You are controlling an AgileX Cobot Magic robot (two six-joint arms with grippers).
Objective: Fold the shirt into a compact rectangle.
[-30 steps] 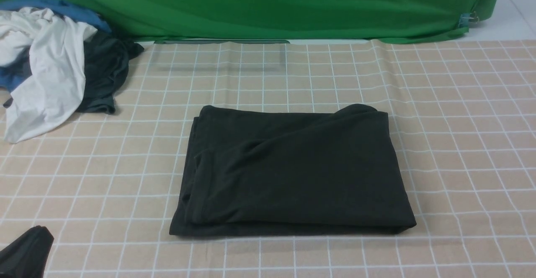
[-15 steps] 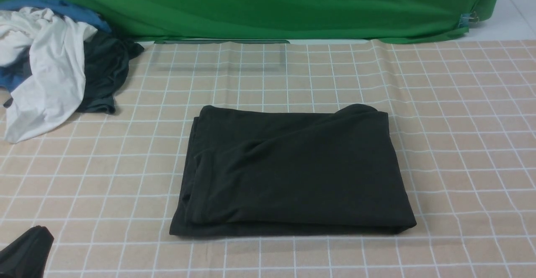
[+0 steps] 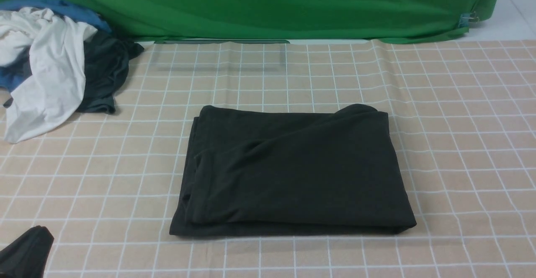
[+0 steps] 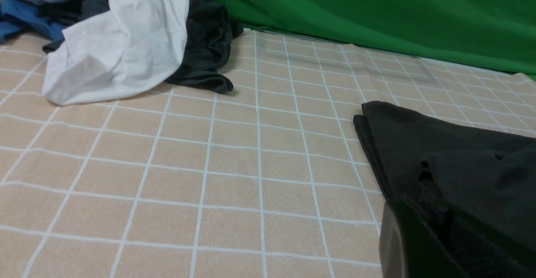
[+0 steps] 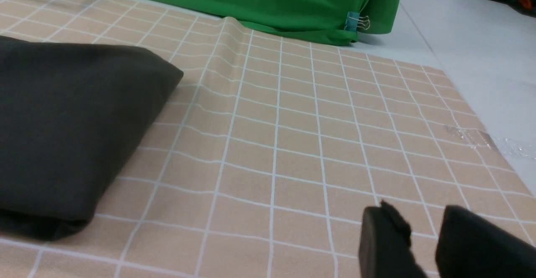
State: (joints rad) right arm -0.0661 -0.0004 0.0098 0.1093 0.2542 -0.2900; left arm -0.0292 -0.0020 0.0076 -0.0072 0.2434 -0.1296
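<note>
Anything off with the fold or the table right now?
Minor only. The shirt lies folded in a rectangle, but its far right corner bulges up and layered edges show along its left side. A loose heap of garments sits at the far left of the checked tablecloth. Nothing spilled or damaged.

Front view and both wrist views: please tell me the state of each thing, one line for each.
shirt: folded into a rectangle, lying flat, untouched.
clothes pile: crumpled, unfolded.
left gripper: shut, empty, beside the shirt.
right gripper: partly open, empty, apart from the shirt.
</note>
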